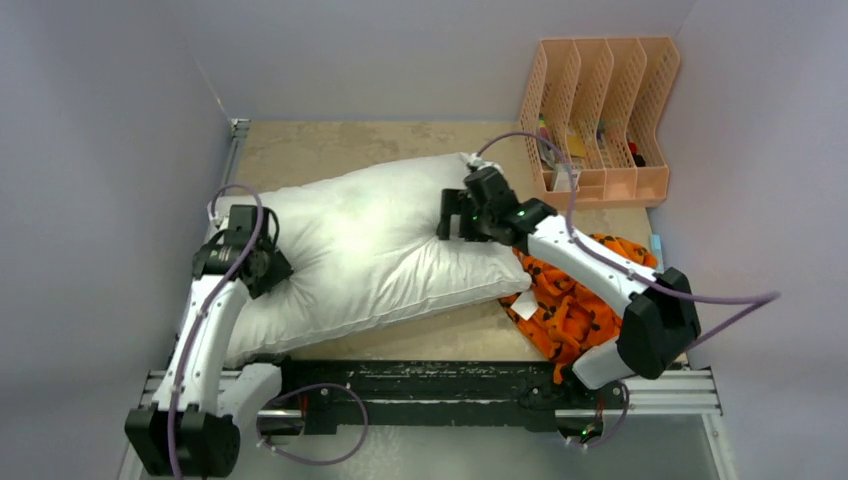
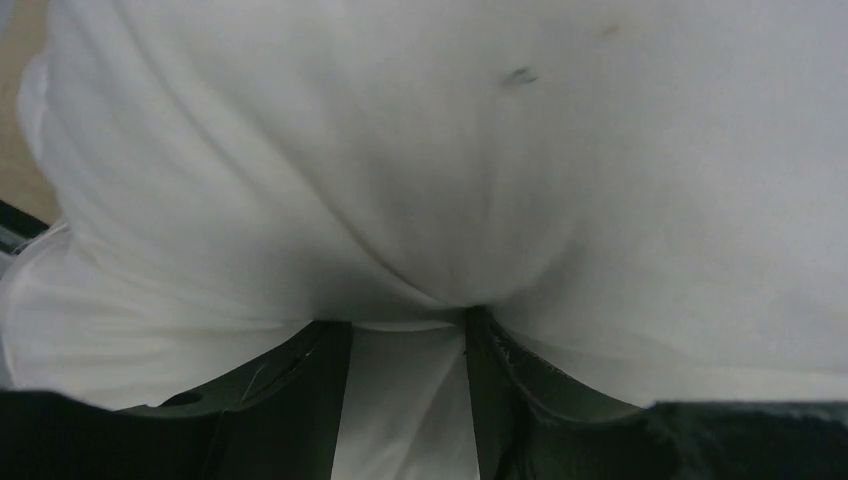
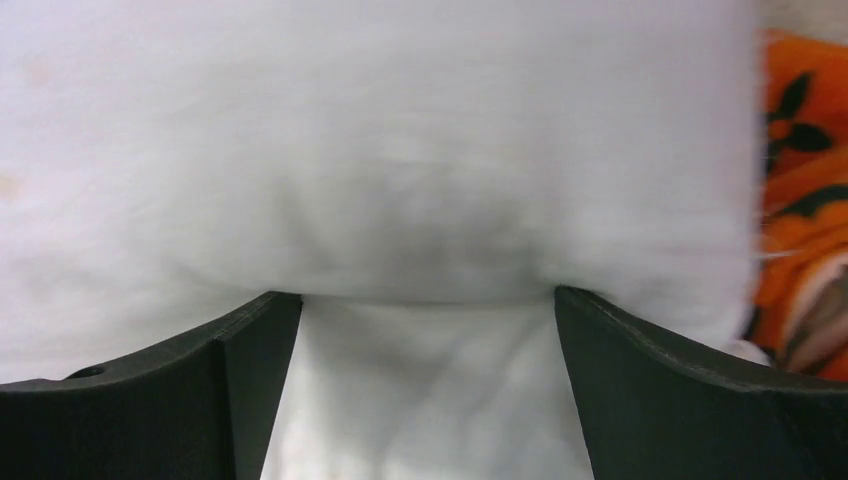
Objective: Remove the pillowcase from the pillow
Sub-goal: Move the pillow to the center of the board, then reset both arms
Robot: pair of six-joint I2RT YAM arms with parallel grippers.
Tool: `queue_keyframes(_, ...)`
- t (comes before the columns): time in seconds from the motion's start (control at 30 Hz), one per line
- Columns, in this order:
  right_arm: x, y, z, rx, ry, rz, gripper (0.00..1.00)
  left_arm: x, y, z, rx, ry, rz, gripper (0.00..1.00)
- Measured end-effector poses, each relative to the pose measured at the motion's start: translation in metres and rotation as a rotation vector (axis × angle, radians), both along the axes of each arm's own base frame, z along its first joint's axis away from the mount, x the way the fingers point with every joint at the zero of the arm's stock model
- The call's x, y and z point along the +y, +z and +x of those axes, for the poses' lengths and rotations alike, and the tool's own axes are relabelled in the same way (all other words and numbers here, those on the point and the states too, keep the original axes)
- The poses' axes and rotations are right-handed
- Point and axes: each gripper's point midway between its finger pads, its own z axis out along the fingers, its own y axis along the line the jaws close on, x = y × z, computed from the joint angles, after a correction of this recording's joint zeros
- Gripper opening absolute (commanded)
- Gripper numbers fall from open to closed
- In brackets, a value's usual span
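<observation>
Left tool [image 2: 405,326] pinches the bare pillow [image 1: 370,240] at its near-left end; right tool [image 3: 428,296] gapes open against it. The pillowcase [image 1: 572,312] lies heaped at the desk's [image 1: 330,145] near-right corner, so the job looks done.

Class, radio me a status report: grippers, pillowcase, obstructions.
Left gripper pinching pillow; right gripper open against it. Pillowcase off, heaped to the right. Nothing in the way.
</observation>
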Motion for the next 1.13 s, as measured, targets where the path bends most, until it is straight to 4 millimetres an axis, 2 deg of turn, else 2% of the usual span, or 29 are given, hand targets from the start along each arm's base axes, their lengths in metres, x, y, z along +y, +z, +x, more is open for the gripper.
queue_keyframes(0.03, -0.012, 0.005, 0.006, -0.006, -0.03, 0.016, 0.99, -0.003, -0.011, 0.01, 0.027, -0.008, -0.013, 0.45)
queue_keyframes(0.1, -0.024, 0.011, 0.018, -0.017, -0.039, 0.039, 0.99, -0.005, -0.019, 0.027, 0.034, -0.013, -0.023, 0.46)
queue_keyframes(0.17, -0.021, 0.01, 0.023, -0.013, 0.011, 0.066, 0.99, -0.006, -0.013, 0.044, 0.015, -0.015, -0.024, 0.51)
queue_keyframes(0.23, -0.017, 0.009, 0.025, 0.007, 0.053, 0.057, 0.99, -0.007, -0.002, 0.072, -0.022, -0.03, -0.025, 0.48)
queue_keyframes(0.27, -0.017, 0.012, 0.028, 0.009, 0.057, 0.043, 0.99, -0.008, 0.002, 0.082, -0.032, -0.036, -0.027, 0.52)
queue_keyframes(0.3, -0.02, 0.016, 0.031, 0.0, 0.045, 0.026, 0.99, -0.009, 0.006, 0.095, -0.044, -0.039, -0.032, 0.63)
queue_keyframes(0.37, -0.031, 0.032, 0.036, -0.058, 0.004, -0.006, 0.99, -0.011, 0.016, 0.114, -0.086, -0.044, -0.04, 0.7)
queue_keyframes(0.4, -0.04, 0.044, 0.037, -0.101, -0.027, -0.023, 0.99, -0.012, 0.023, 0.119, -0.128, -0.038, -0.047, 0.71)
queue_keyframes(0.47, -0.062, 0.082, 0.032, -0.225, -0.099, -0.019, 0.99, -0.013, 0.047, 0.119, -0.218, -0.035, -0.051, 0.73)
queue_keyframes(0.5, -0.073, 0.107, 0.026, -0.31, -0.125, 0.007, 0.99, -0.013, 0.065, 0.115, -0.267, -0.038, -0.048, 0.74)
queue_keyframes(0.57, -0.096, 0.162, 0.005, -0.485, -0.156, 0.08, 0.99, -0.011, 0.105, 0.11, -0.362, -0.034, -0.031, 0.75)
queue_keyframes(0.63, -0.117, 0.209, -0.019, -0.629, -0.182, 0.153, 0.99, 0.0, 0.154, 0.106, -0.451, 0.012, 0.015, 0.76)
queue_keyframes(0.7, -0.139, 0.248, -0.044, -0.746, -0.221, 0.218, 0.99, 0.015, 0.182, 0.102, -0.503, 0.085, 0.066, 0.77)
queue_keyframes(0.77, -0.159, 0.267, -0.063, -0.804, -0.27, 0.248, 0.99, 0.029, 0.19, 0.092, -0.504, 0.153, 0.121, 0.77)
queue_keyframes(0.8, -0.166, 0.268, -0.068, -0.81, -0.291, 0.247, 0.99, 0.033, 0.188, 0.087, -0.491, 0.163, 0.138, 0.78)
queue_keyframes(0.87, -0.178, 0.258, -0.074, -0.789, -0.333, 0.219, 0.99, 0.038, 0.183, 0.076, -0.454, 0.176, 0.165, 0.79)
queue_keyframes(1.03, -0.193, 0.196, -0.081, -0.644, -0.376, 0.089, 0.99, 0.041, 0.183, 0.057, -0.443, 0.163, 0.19, 0.8)
queue_keyframes(1.13, -0.199, 0.181, -0.086, -0.6, -0.38, 0.047, 0.99, 0.042, 0.187, 0.045, -0.475, 0.154, 0.194, 0.81)
